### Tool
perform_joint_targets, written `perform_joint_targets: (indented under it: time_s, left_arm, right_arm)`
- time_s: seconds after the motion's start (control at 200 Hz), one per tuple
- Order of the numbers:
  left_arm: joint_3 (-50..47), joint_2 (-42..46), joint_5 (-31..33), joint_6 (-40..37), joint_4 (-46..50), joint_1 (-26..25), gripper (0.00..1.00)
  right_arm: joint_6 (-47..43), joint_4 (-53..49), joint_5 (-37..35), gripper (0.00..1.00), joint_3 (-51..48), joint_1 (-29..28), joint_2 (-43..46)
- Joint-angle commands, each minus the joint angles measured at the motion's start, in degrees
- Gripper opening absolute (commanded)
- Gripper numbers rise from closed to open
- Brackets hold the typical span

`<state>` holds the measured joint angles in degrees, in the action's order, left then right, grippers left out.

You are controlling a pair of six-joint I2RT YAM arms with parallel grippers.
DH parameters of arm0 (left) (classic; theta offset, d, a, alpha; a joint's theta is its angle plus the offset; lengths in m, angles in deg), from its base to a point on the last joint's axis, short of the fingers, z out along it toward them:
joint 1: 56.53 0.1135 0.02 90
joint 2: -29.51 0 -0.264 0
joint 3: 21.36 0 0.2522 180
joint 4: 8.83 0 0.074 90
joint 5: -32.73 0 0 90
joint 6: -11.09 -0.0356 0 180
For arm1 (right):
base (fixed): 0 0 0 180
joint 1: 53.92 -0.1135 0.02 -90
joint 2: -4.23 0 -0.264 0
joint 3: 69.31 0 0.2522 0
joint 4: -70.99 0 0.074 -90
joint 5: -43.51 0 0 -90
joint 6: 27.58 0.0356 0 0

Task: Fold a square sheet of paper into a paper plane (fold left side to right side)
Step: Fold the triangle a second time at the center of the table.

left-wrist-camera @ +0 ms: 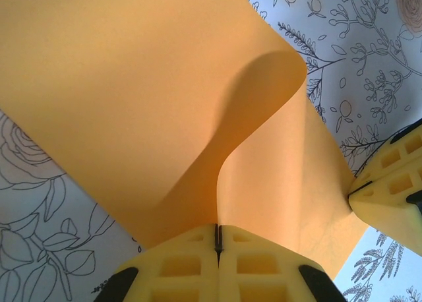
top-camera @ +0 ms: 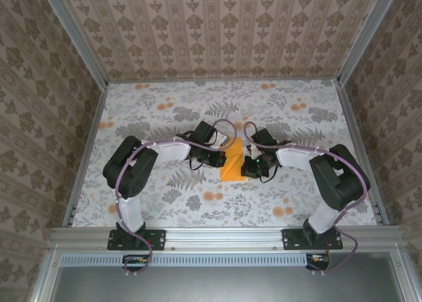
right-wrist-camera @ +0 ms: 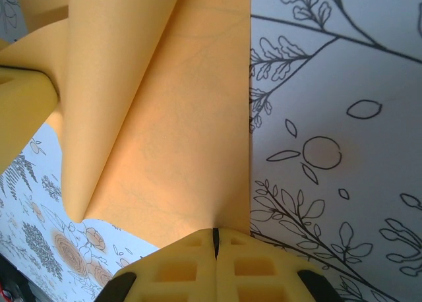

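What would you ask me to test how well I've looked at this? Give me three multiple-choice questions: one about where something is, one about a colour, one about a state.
1. Where is the sheet of paper?
A) at a far corner
B) in the middle of the table
C) off the table

2. What colour is the paper?
A) blue
B) white
C) orange

3. How does the left gripper stand?
A) wide open
B) shut on the paper
C) shut on a pen

Answers: 1 B, the top view shows it mid-table. 2 C, it is plain orange in every view. 3 B, the left wrist view shows the gripper's fingers meeting on the paper's edge.
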<state>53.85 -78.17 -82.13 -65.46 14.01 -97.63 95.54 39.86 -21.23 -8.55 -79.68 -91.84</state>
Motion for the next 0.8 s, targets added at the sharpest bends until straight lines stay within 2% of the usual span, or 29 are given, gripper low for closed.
perform_joint_targets:
  time_s: [0.0, 0.455, 0.685, 0.795]
  left_arm:
    - [1.7, -1.5, 0.1, -1.9, 1.8, 0.4, 0.0]
    - [2.3, -3.4, 1.1, -3.3, 3.7, 0.3, 0.0]
    - [2.5, -3.3, 1.6, -3.7, 4.5, -0.3, 0.0]
    - [2.4, -3.1, 1.9, -4.0, 4.8, -0.7, 0.0]
  right_arm:
    - [-0.8, -4.2, -2.2, 0.06, 0.1, -0.3, -2.3]
    - [-1.0, -3.8, -1.3, 0.06, 0.2, -0.3, -1.6]
    - [2.4, 4.4, 6.7, 0.06, -1.6, 2.2, 4.2]
    - [4.9, 8.9, 8.5, 0.05, -1.2, 2.5, 4.2]
